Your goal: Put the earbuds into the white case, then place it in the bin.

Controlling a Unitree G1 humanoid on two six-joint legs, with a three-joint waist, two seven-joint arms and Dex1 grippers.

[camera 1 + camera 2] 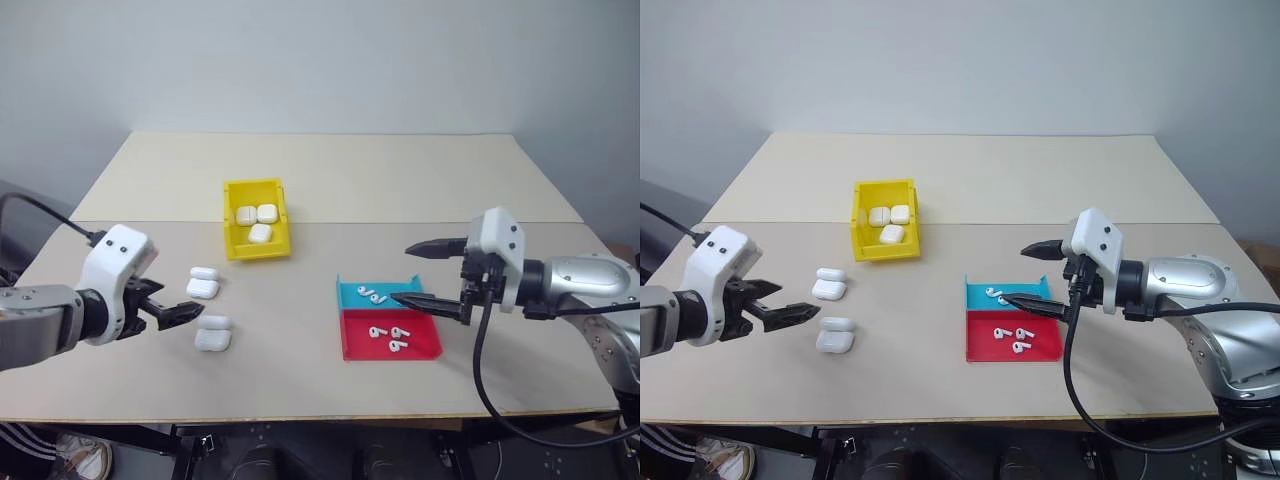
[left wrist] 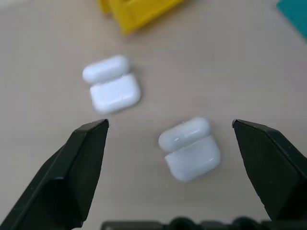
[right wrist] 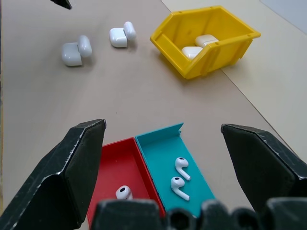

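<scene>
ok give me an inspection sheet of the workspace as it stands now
surface: beige table, a seam running across it under the yellow bin.
job's things: yellow bin holds three closed white cases; two open white cases lie on the table near the left gripper; two earbuds in the tray's teal half, three more in its red half.
clutter: nothing seen.
grippers: left gripper open, empty, aimed at the nearer open case; right gripper open, empty, over the red-and-teal tray.
cables: black cable hangs from the right wrist; another trails behind the left arm.
surroundings: plain pale wall.
</scene>
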